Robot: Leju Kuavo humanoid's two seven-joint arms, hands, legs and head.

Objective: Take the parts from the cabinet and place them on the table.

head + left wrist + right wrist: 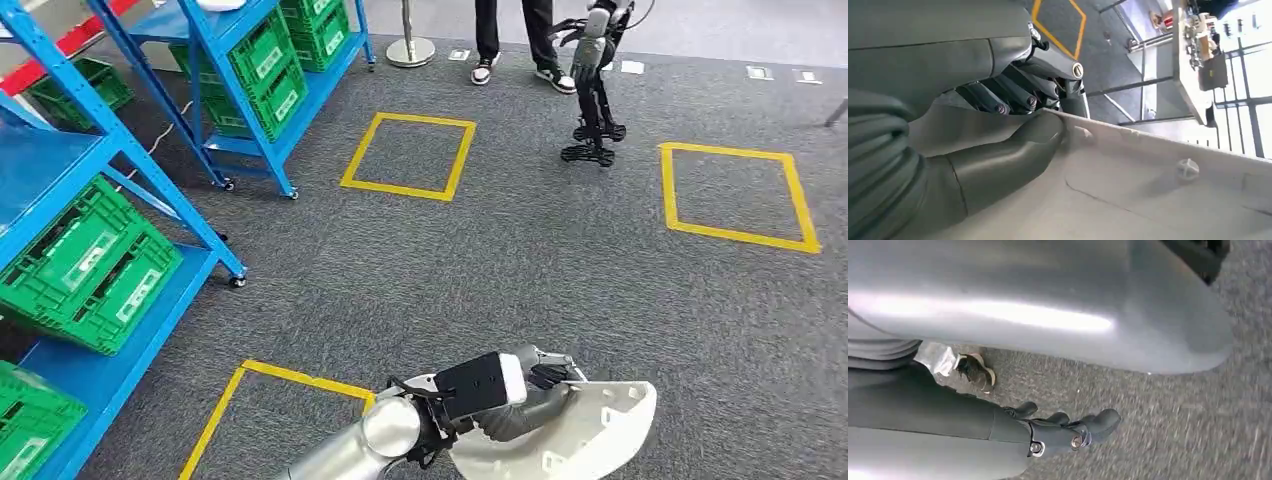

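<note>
A large white plastic part (590,430) with a curved edge and small moulded studs is low in the head view, carried above the grey carpet. My left hand (520,390) grips its near edge, coming in from the bottom centre. In the left wrist view the thumb (1013,150) presses on the inner face of the white part (1148,190), with the darker fingers wrapped behind its rim. My right hand (1063,432) hangs over the carpet with its fingers loosely extended and nothing in it.
Blue racks with green crates (90,260) stand along the left, with another rack (270,70) further back. Yellow taped squares (410,155) mark the carpet. A person's legs (510,40) and a dark robot figure (595,90) are ahead. A table with items (1193,65) shows in the left wrist view.
</note>
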